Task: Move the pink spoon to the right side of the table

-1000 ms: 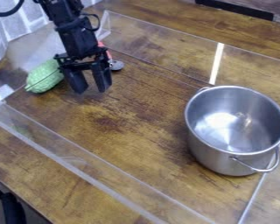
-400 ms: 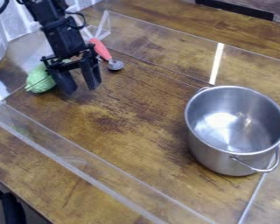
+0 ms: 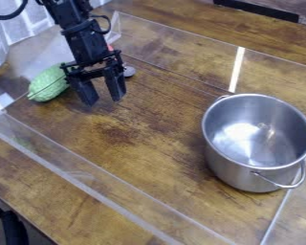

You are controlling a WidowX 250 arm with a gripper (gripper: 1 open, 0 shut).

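My gripper (image 3: 100,92) hangs over the left part of the table (image 3: 156,144) with its two dark fingers (image 3: 87,93) pointing down and spread apart; only bare wood shows between them. The pink spoon (image 3: 123,66) lies just behind the gripper on its right. It is mostly covered by the gripper body, so only a small bit of it shows. The gripper holds nothing.
A green ridged oval object (image 3: 46,84) lies just left of the gripper. A steel pot (image 3: 255,141) with a handle stands at the right. Low clear plastic strips (image 3: 79,165) edge the tabletop. A dark cable runs at the top left.
The gripper swung left toward the green object, then came back right. It now covers most of the spoon, which showed more fully 0.4 s ago. Its fingers stayed open.
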